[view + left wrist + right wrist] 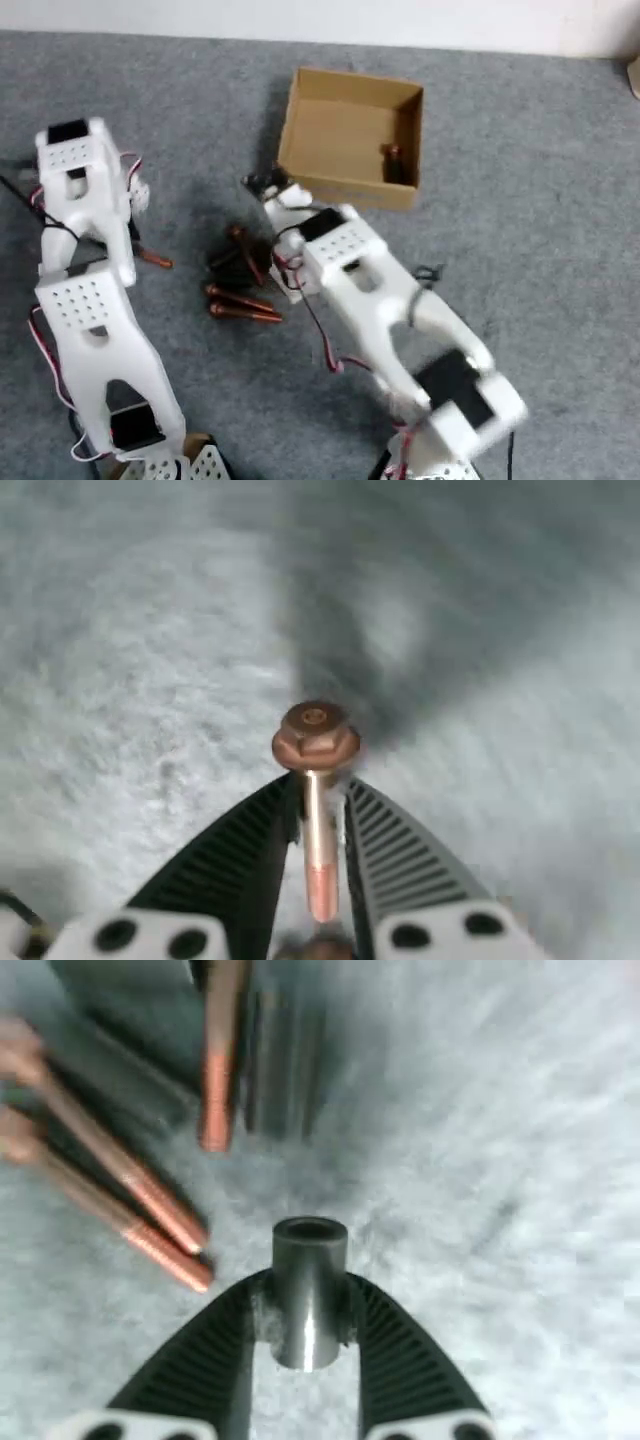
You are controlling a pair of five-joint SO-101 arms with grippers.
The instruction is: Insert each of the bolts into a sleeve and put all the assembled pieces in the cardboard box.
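Copper bolt (316,780), dark grey sleeve (308,1290), grey carpet (540,200)

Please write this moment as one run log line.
left hand: shut on bolt | right hand: shut on sleeve | box: one piece inside | table: loose bolts

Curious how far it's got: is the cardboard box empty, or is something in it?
Not empty. In the high view, one small dark-and-copper piece sits inside the cardboard box, against one wall.

Left gripper (320,790) and right gripper (305,1290) are both clamped, pointing downward.
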